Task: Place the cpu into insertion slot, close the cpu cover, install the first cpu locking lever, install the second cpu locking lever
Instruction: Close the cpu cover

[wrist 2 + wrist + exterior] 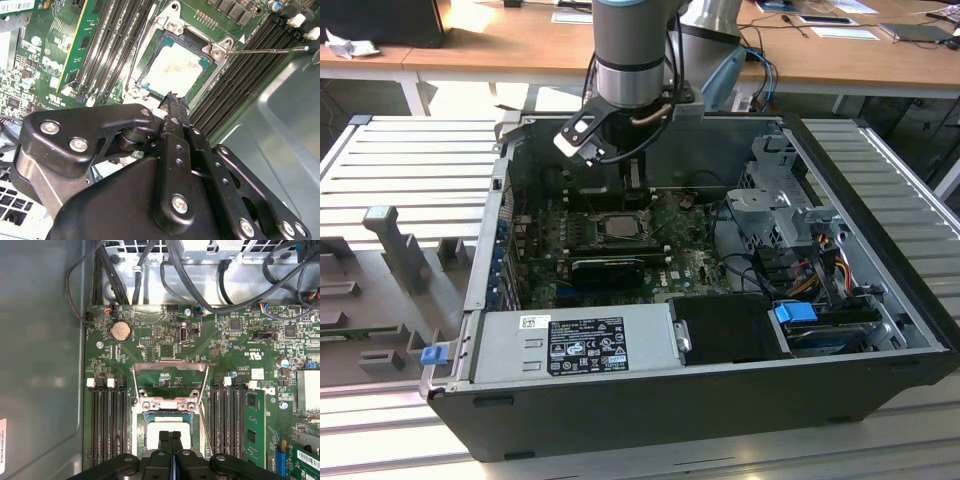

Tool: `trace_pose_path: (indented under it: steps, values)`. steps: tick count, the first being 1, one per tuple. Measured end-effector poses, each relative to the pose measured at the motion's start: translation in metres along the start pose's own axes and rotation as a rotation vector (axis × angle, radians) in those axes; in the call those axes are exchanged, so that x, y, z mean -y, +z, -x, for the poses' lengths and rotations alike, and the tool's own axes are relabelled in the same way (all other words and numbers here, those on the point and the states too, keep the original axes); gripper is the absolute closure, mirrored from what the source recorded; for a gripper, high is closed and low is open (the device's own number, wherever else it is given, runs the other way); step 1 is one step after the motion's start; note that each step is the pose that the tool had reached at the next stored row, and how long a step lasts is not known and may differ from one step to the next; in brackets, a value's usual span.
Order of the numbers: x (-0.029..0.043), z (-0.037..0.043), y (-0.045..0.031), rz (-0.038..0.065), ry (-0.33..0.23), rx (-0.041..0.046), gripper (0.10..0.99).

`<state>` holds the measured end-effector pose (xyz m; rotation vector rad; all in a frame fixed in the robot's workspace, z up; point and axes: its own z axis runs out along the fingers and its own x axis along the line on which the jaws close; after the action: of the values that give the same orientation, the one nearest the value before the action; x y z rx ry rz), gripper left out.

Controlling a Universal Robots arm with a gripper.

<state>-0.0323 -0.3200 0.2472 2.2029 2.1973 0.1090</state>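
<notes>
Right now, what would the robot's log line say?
gripper: jaws shut, above cpu | cpu: in insertion slot | cpu cover: open | locking lever: swung out

Little of the print was legible. In the exterior view, a large black label (588,346) with white lettering and symbols sat on the grey power supply (505,352), and a small white sticker (534,322) lay just beside it. In the first wrist view, white certification-style marks (255,355) were printed on the green motherboard (150,320), well apart from the insertion slot (167,405). A white tag (257,373) lay near them, and a printed strip (2,445) was on the grey case wall (40,365). In the second wrist view, a white logo (51,65) stood on the board.
</notes>
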Motion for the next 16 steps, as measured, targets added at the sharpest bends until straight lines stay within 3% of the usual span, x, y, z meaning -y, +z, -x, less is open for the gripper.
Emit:
trace_pose_path:
  steps: [8,16]
  values:
    - [-0.0002,-0.0001,-0.0011,0.0,0.0,0.0002,0.98]
    - [-0.0058,-0.0001,-0.0008,-0.001,0.0,0.0002,0.98]
